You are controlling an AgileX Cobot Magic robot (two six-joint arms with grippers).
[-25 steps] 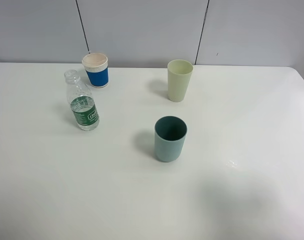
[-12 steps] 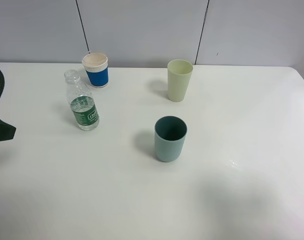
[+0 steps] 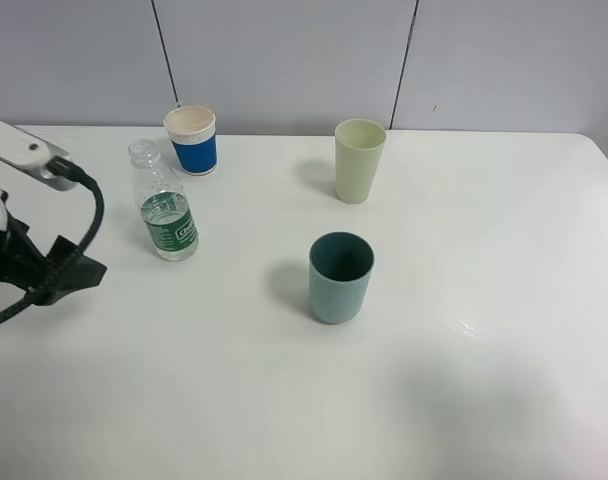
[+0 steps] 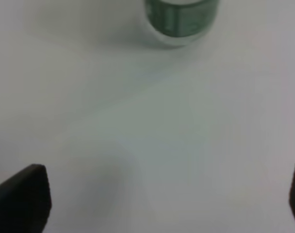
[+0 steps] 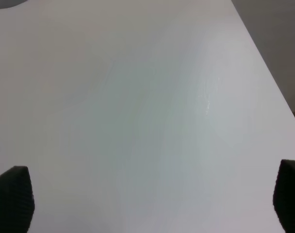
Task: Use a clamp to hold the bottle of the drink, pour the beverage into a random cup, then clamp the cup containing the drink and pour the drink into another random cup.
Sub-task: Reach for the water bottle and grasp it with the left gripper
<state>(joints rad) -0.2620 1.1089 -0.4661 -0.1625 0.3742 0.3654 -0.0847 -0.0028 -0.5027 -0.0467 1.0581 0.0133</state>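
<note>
Exterior high view: the bottle [image 3: 166, 205] stands upright on the tabletop [image 3: 464, 400], just beside the blue cup [image 3: 192, 140]. It looks part full, light, thin-walled and probably slippery. My left tool [image 4: 159, 196] is spread wide and empty — I'd grip the green label band, gently.

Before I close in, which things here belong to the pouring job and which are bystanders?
Job: clear plastic bottle with green label; blue-and-white paper cup; pale green plastic cup; teal plastic cup; left gripper.
Just there: white table; grey wall panels.
</note>
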